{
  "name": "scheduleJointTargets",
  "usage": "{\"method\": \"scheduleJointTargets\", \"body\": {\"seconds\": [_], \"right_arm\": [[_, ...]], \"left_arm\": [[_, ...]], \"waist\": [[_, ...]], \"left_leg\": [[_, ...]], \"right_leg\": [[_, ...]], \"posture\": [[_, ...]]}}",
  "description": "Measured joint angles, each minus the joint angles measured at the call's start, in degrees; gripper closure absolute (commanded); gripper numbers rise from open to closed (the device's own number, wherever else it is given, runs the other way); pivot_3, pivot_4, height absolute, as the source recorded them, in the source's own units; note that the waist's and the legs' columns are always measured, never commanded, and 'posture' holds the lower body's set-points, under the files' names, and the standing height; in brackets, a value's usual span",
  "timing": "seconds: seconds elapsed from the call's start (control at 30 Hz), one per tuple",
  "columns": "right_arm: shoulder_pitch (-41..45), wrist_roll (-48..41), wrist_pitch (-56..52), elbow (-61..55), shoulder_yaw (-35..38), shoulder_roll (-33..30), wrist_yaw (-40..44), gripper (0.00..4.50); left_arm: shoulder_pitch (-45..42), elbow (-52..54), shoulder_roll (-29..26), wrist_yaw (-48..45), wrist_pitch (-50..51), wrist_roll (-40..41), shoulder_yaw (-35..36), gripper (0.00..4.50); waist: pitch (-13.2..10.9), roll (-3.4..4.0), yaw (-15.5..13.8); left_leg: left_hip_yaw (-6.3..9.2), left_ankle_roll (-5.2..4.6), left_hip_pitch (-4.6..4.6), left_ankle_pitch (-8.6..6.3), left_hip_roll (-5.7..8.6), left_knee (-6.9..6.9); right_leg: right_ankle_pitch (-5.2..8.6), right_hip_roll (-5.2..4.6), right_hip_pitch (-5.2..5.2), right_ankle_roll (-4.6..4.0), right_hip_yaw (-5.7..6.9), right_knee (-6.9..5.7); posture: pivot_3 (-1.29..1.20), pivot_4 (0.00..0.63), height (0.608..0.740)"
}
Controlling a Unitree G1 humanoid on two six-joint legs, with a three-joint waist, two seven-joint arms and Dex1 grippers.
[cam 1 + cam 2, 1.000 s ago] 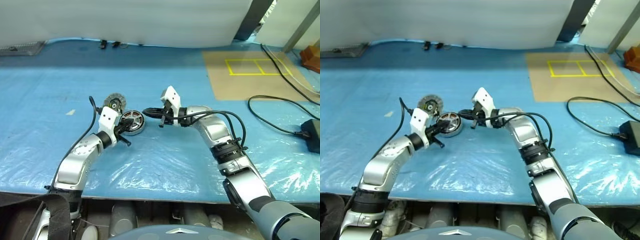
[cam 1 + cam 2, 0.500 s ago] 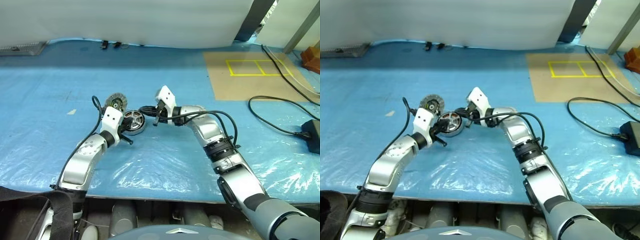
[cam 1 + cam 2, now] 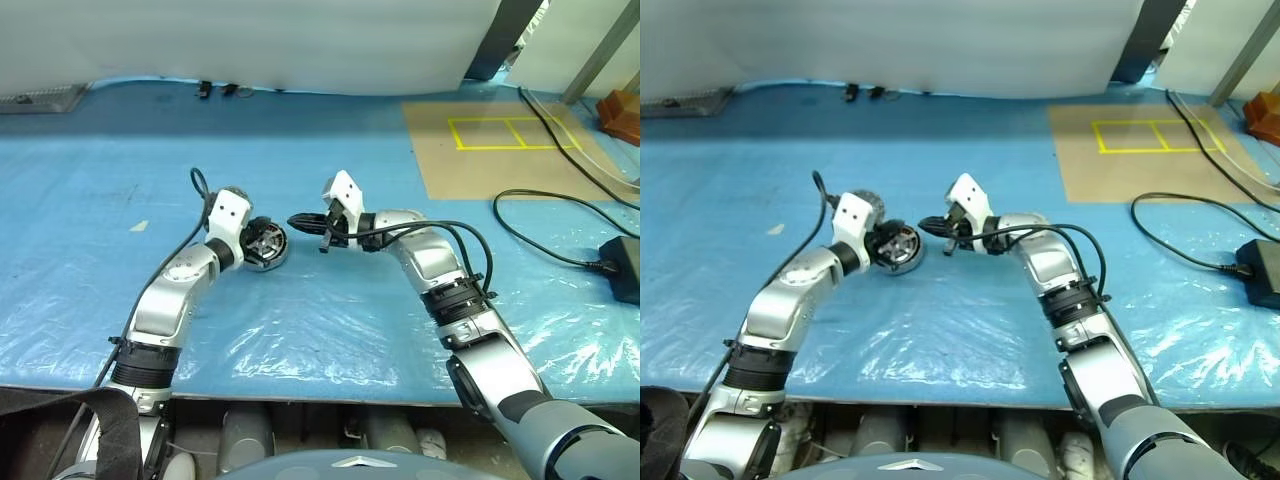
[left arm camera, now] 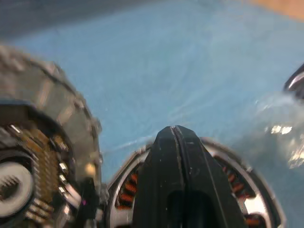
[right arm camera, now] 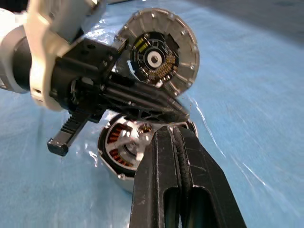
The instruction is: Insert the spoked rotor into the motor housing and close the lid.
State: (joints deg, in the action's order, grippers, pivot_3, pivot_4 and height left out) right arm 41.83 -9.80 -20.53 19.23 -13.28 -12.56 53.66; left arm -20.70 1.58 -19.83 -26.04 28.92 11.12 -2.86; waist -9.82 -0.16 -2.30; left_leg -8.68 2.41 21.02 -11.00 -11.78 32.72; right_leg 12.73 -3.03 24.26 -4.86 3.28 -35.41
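The motor housing [image 3: 270,247], a shallow silver-grey casing with copper windings, lies flat on the blue sheet. My left gripper [image 3: 266,236] is shut and empty, its black fingers [image 5: 142,102] stretched low across the housing's top. Just behind it a round grey disc [image 5: 159,54] with a ribbed rim and a dark centre stands tilted; I cannot tell whether it is the spoked rotor or the lid. My right gripper [image 3: 292,221] is shut and empty, pointing left, its tip just off the housing's right rim [image 5: 121,178] and close to the left gripper's tip.
A blue plastic sheet [image 3: 330,320] covers the table, whose front edge runs close below the arms. A cardboard sheet with yellow tape [image 3: 500,150] lies at the back right. Black cables [image 3: 545,215] and a black power brick [image 3: 625,268] lie at the right.
My left arm has pushed forward, so its shut fingers now lie farther back over the housing than before. The right gripper stays where it was.
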Motion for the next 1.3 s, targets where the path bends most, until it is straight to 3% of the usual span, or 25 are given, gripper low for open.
{"method": "scheduleJointTargets", "body": {"seconds": [0.27, 0.53, 0.83, 1.3], "right_arm": [[-0.2, -0.2, -1.2, -2.5, 1.4, -1.3, -1.0, 4.5], [-1.6, -1.5, -1.2, -3.2, 2.6, -1.2, -1.7, 4.5], [-2.5, -2.1, -2.4, -4.2, 3.0, -1.7, -0.3, 4.5], [-4.5, -1.8, 0.8, -4.4, 2.3, -3.5, 3.5, 4.5]], "left_arm": [[0.3, 1.2, -0.4, -1.5, 2.0, -0.1, -1.0, 4.48], [1.4, 1.4, 2.0, -1.5, -1.9, 3.3, 3.7, 4.48], [7.9, 6.0, -2.2, -3.3, -1.5, 3.0, 3.1, 4.48], [10.5, 10.7, 0.5, -6.0, -8.1, 7.9, 4.6, 4.48]], "waist": [[0.0, 0.05, -0.2], [0.0, 0.02, -0.2], [0.0, 0.03, -0.2], [0.0, 0.02, -0.1]], "left_leg": [[-0.02, 0.05, -0.06, -0.03, 0.0, -0.01], [-0.01, 0.03, 0.01, -0.02, -0.01, 0.0], [-0.02, 0.01, -0.02, -0.01, 0.01, -0.11], [-0.02, 0.0, 0.02, -0.01, -0.01, -0.15]], "right_leg": [[0.0, -0.04, -0.14, 0.0, -0.01, 0.0], [0.0, -0.03, 0.0, 0.0, 0.0, 0.02], [0.0, -0.04, 0.01, 0.0, 0.01, 0.14], [0.0, -0.02, -0.01, 0.01, 0.01, 0.21]], "posture": [[0.0, 0.15, 0.74], [0.0, 0.15, 0.74], [0.0, 0.15, 0.74], [0.0, 0.15, 0.74]]}}
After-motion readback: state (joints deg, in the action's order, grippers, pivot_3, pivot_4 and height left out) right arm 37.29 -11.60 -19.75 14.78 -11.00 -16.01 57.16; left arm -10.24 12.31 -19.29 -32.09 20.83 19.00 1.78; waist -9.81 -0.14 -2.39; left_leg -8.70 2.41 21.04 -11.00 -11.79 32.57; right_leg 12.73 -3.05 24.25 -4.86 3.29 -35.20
